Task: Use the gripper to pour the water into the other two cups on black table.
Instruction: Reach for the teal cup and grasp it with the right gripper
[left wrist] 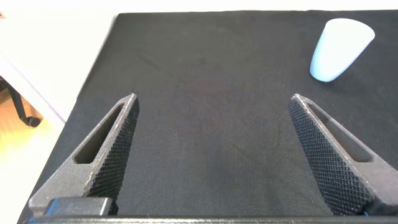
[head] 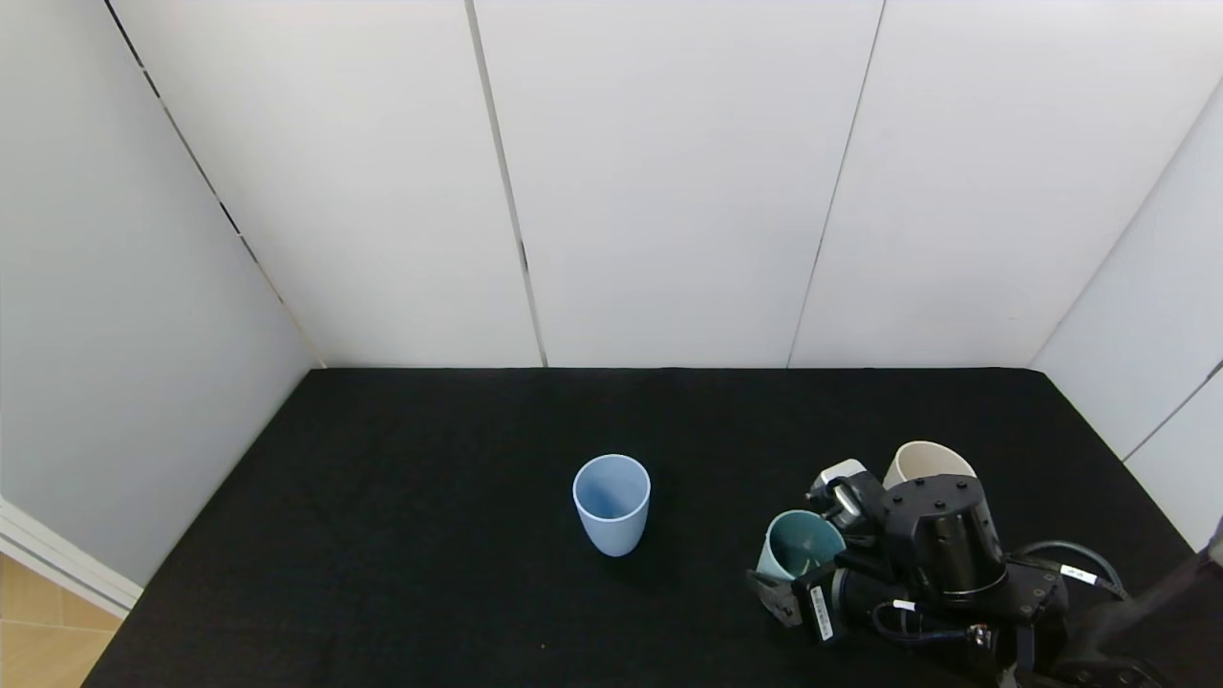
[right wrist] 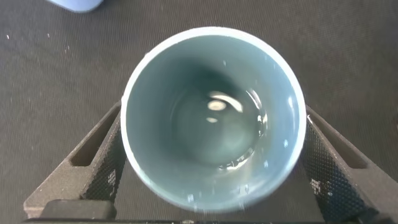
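Note:
My right gripper (head: 808, 556) is at the near right of the black table (head: 411, 583), its fingers wide apart on either side of an upright teal-green cup (head: 799, 541). In the right wrist view the gripper (right wrist: 212, 106) frames the teal cup (right wrist: 186, 74); a little water (right wrist: 258, 132) glints at its bottom and droplets cling to its inner wall. The light blue cup (head: 611, 504) stands mid-table. The cream-beige cup (head: 925, 462) stands just behind the right gripper, partly hidden. My left gripper (left wrist: 212, 99) is open and empty over bare table, with the light blue cup (left wrist: 339, 46) farther off.
White panel walls (head: 669, 191) enclose the table at the back and both sides. A grey cable (head: 1075, 559) loops beside the right arm. The table's left edge (left wrist: 93, 74) drops to a wooden floor.

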You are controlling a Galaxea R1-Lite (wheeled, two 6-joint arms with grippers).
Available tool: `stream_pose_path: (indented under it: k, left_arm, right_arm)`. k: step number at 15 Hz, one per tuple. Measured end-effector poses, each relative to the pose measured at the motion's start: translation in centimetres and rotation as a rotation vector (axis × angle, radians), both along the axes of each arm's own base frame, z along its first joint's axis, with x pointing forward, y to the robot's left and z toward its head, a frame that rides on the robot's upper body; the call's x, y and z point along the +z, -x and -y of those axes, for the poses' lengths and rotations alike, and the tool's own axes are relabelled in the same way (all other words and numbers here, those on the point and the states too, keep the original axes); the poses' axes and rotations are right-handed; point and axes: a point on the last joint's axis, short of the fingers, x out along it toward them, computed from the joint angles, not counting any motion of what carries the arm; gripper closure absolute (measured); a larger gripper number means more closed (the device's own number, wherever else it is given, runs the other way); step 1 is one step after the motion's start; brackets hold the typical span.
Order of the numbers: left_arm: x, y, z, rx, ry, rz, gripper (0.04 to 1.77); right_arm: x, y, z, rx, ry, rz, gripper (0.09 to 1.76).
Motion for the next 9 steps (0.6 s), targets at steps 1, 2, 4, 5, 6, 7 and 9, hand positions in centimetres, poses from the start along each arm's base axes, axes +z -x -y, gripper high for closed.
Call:
stream_pose_path:
  k: [1, 2, 4, 5, 6, 7, 9]
  left_arm:
    - [0.0, 0.0, 0.0, 0.0, 0.0, 0.0, 0.09]
    - [0.0, 0.0, 0.0, 0.0, 0.0, 0.0, 0.09]
    - [0.0, 0.0, 0.0, 0.0, 0.0, 0.0, 0.09]
    - [0.0, 0.0, 0.0, 0.0, 0.0, 0.0, 0.09]
    - [0.0, 0.0, 0.0, 0.0, 0.0, 0.0, 0.09]
    - [0.0, 0.0, 0.0, 0.0, 0.0, 0.0, 0.09]
    - [0.0, 0.0, 0.0, 0.0, 0.0, 0.0, 0.09]
  right_arm:
    - [-0.09, -0.03, -0.1, 0.002, -0.002, 0.003, 0.14]
    - [-0.17, -0.04, -0.17, 0.004, -0.002, 0.002, 0.14]
    - [-0.37, -0.07, -0.26, 0.006, 0.001, -0.003, 0.14]
    - [-0.41, -0.11, -0.31, 0.006, 0.001, -0.003, 0.14]
    - [-0.47, -0.13, -0.32, 0.006, 0.002, -0.003, 0.14]
    - [-0.49, -0.15, -0.31, 0.005, 0.002, -0.003, 0.14]
    - [-0.56, -0.2, -0.23, 0.001, 0.003, -0.005, 0.14]
